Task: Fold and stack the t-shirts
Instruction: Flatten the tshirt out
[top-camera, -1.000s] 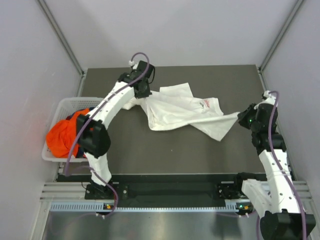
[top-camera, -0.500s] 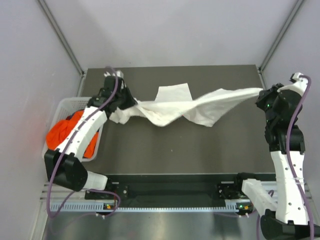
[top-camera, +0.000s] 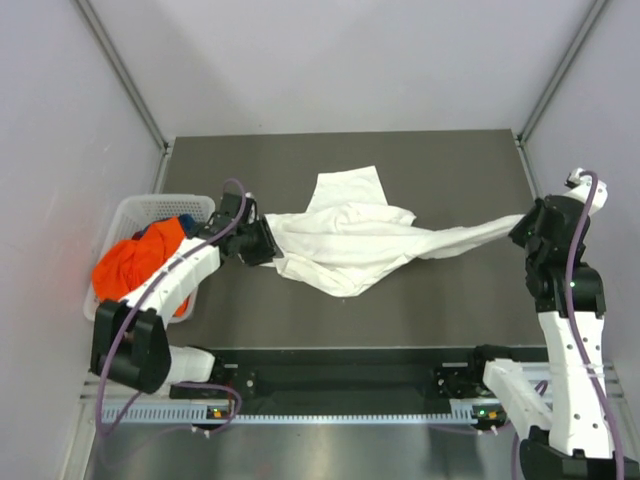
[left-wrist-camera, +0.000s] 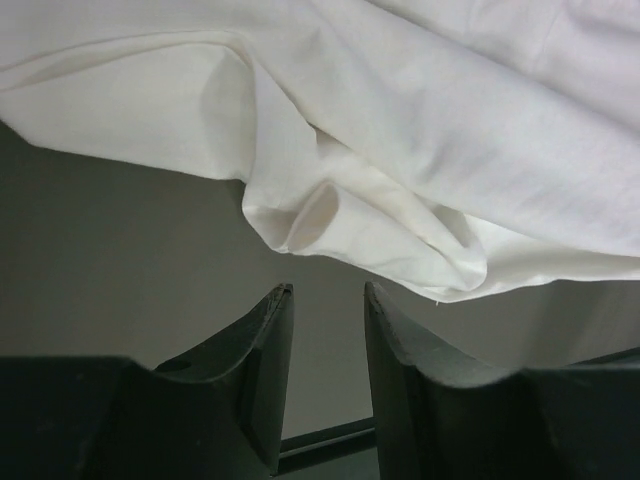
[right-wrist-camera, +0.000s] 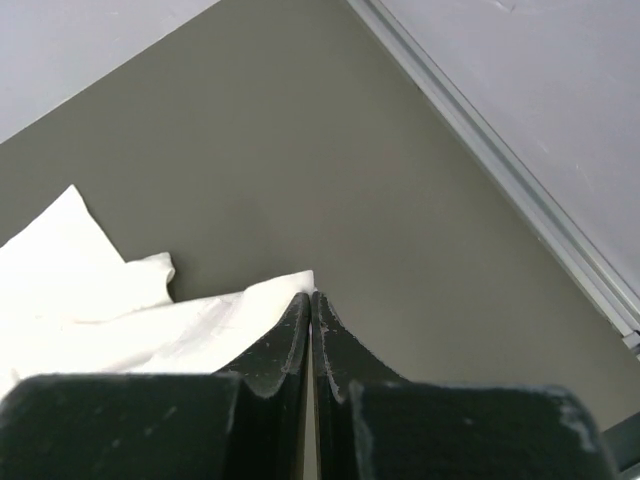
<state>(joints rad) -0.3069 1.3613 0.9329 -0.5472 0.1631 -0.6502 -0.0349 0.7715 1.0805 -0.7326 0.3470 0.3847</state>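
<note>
Where the left arm (top-camera: 170, 280) is concerned, it lies low over the table (top-camera: 400, 310), running from its base at 7 o'clock out past the basket (top-camera: 128, 208) at 9 o'clock, with the forearm angled toward the centre. The left fingers (top-camera: 262, 243) point toward 3 o'clock at the near-left edge of the white t-shirt (top-camera: 350, 245). In the left wrist view these fingers (left-wrist-camera: 262, 345) stand parted with a clear gap and grip nothing. A rolled fold of the shirt (left-wrist-camera: 450, 130) lies just beyond their tips, apart from them.

The right arm (top-camera: 565, 320) rises from its base at 5 o'clock and stands steeply upright, its wrist bent toward 9 o'clock. The right fingers (top-camera: 522, 228) sit at 3 o'clock near the table's right edge. In the right wrist view they (right-wrist-camera: 293, 335) are pressed together, pinching an edge of the white cloth (right-wrist-camera: 120, 320) at their tips.

The t-shirt lies bunched and creased across the centre of the table. One flat panel extends toward 12 o'clock. A narrow, drawn-out tail runs toward 3 o'clock into the right fingers.

The basket holds an orange garment (top-camera: 125, 270), heaped against its left rim, with a darker blue item beside it.
</note>
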